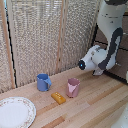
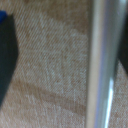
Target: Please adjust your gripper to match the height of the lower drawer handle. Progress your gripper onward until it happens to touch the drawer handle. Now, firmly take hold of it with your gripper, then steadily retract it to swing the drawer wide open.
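- Lower drawer handle [image 2: 102, 65]: in the wrist view a thin silver bar crosses the whole picture inside the pincer's gap. It is blurred, and it lies much closer to one dark finger [image 2: 124, 50] than to the other.
- The gripper [image 2: 62, 65] is released. Its two dark fingers sit at opposite edges of the wrist view, spread wide, with the bar between them. Whether the nearer finger touches the bar cannot be told.
- Behind the bar, past the fingertips, is a brown grainy surface [image 2: 50, 60]. It is too blurred to tell whether it is the drawer front.
- In the exterior view the bulky white arm [image 1: 107, 45] bends down at the exterior view's right. The pincer itself cannot be made out there.
- Dark brown furniture [image 1: 123, 56] shows just behind the arm at the frame's edge, mostly hidden by it.
- A woven screen [image 1: 45, 35] stands to the exterior view's left of the arm's end.
- Below the arm's end, on the wooden table [image 1: 95, 107], stands a pink cup [image 1: 73, 87].
- Further towards the exterior view's left are an orange block [image 1: 58, 98] and a blue mug [image 1: 43, 82].
- A white plate [image 1: 15, 112] lies furthest from the arm.
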Controlling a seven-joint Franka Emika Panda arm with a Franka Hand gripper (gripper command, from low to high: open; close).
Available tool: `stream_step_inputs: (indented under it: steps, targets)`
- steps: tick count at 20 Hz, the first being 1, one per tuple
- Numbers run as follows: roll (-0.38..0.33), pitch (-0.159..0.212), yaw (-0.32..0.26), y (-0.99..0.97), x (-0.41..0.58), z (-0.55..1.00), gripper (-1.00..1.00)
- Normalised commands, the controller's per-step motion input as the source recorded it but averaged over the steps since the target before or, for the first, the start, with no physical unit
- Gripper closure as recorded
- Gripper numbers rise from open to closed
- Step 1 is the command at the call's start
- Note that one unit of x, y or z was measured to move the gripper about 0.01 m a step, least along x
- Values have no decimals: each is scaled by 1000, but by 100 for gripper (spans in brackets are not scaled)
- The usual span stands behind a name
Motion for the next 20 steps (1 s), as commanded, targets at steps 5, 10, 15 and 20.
stream_step_inputs:
  steps: [5,10,15,20]
  targets:
    - [4,14,5,-63,26,0,100]
    - [0,0,23,84,-7,-23,100]
    - [21,49,20,900,131,-66,100]
    - [124,92,13,889,211,17,100]
